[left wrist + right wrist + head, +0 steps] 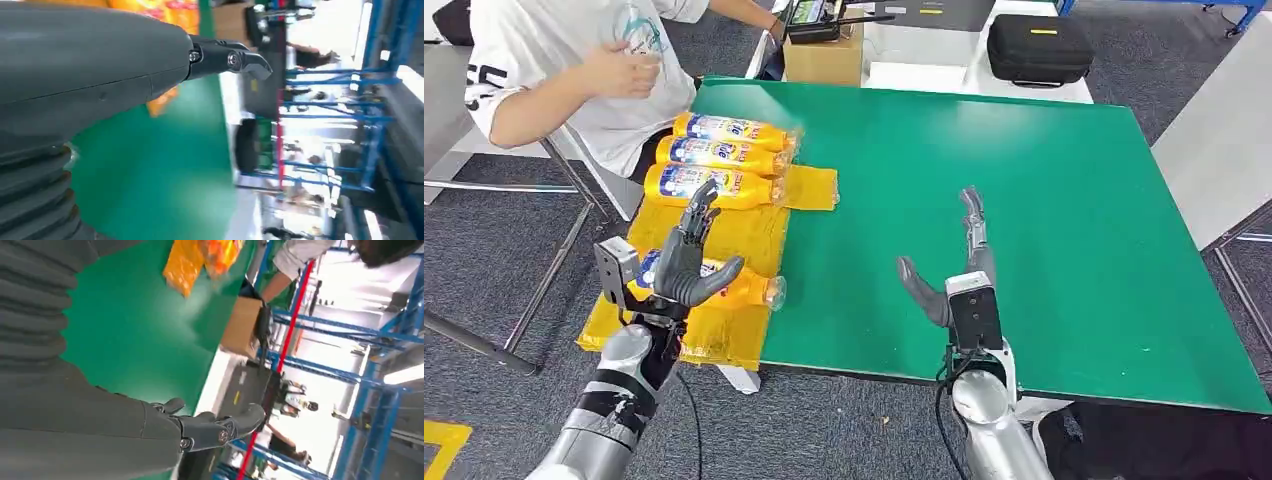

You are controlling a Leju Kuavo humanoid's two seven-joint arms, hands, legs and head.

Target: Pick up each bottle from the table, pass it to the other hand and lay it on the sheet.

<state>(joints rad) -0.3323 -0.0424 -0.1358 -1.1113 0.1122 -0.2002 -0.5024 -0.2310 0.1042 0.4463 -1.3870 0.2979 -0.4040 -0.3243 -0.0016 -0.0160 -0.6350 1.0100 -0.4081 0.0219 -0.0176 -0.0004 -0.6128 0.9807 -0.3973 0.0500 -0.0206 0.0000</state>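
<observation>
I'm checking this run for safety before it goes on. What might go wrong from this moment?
1. The left hand is over the fourth bottle, which lies on the yellow sheet close to the near table edge; a nudge might roll it off.
2. A person sits right beside the three laid bottles, within reach of the left arm.

**Green table with a yellow sheet**

A green table (1024,220) carries a yellow sheet (754,225) draped over its left edge. Three orange bottles (724,158) lie side by side at the sheet's far end, with a fourth bottle (749,288) lying nearer.
</observation>
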